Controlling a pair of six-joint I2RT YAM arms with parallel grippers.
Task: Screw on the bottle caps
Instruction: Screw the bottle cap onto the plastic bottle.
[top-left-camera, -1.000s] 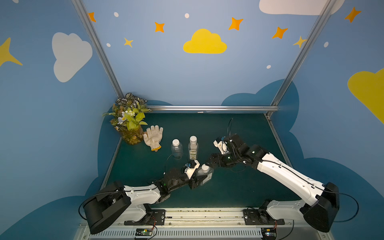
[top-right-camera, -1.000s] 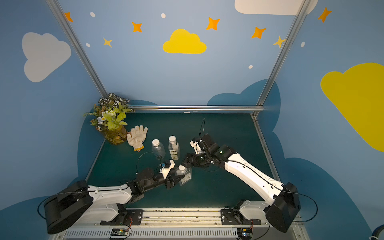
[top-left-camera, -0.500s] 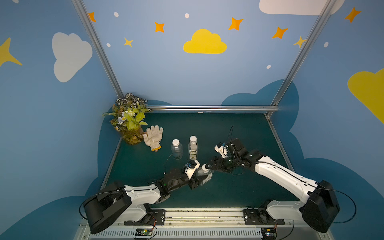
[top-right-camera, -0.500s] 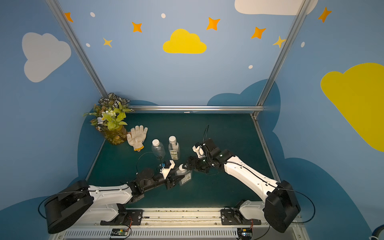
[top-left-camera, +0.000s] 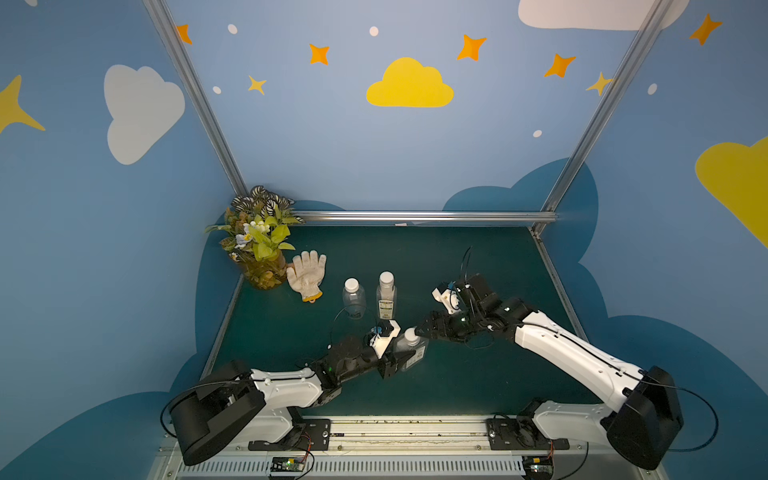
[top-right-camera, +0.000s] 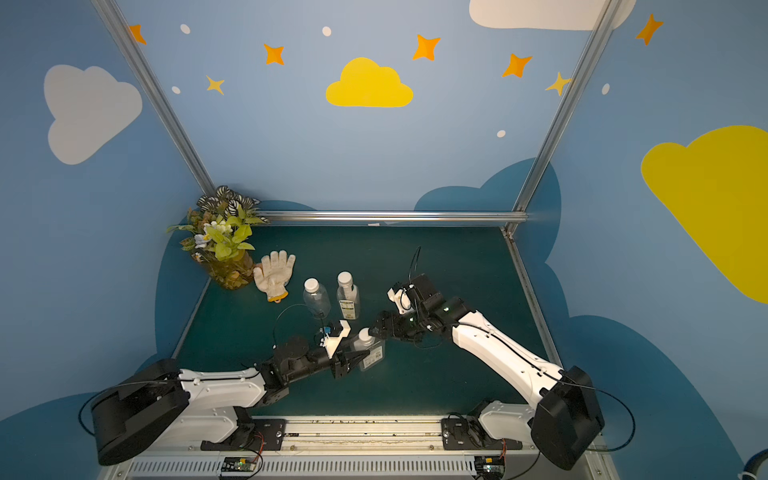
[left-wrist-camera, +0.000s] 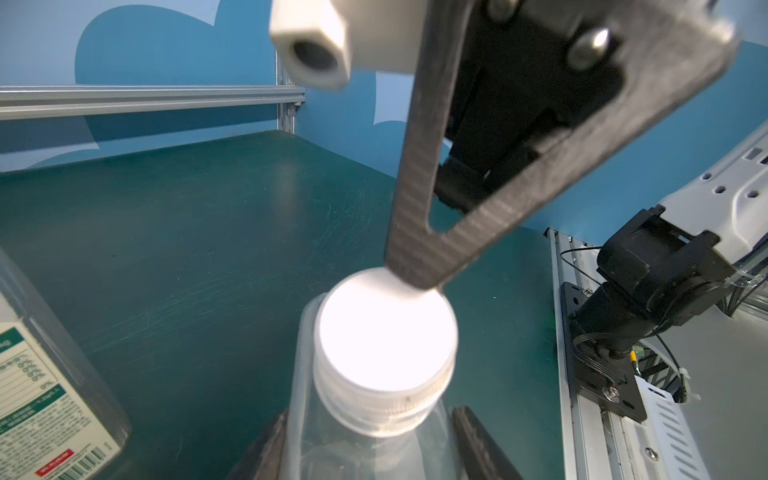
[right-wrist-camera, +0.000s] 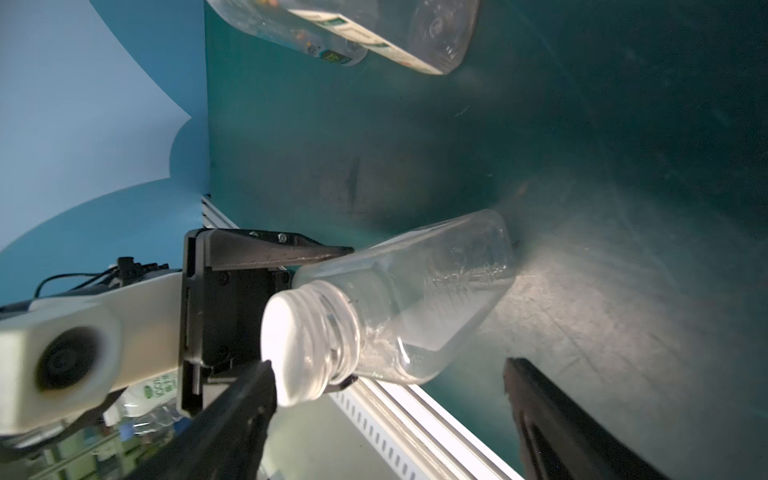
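Glossy, smooth see-through plastic in the wide flat-sided clear bottle (right-wrist-camera: 415, 299), with moulded thread ridges at the neck. Opaque white plastic in the small round screw cap (left-wrist-camera: 386, 332), smooth and bright on its flat top. Finely layered printed plastic, matt grey, on the flat finger (left-wrist-camera: 415, 199) of the right end effector (right-wrist-camera: 388, 363). Matt dark-green counter (left-wrist-camera: 187, 249), faintly sheened and marked by fine scratches. Printed paper label (top-left-camera: 386, 309) on the slim tall clear plastic bottle (top-left-camera: 386, 291). Coarse knitted cloth in the off-white work glove (top-left-camera: 307, 275). Brushed silver metal along the back frame rail (top-left-camera: 415, 216). Glossy white plastic on the arm shells (top-left-camera: 573, 355).
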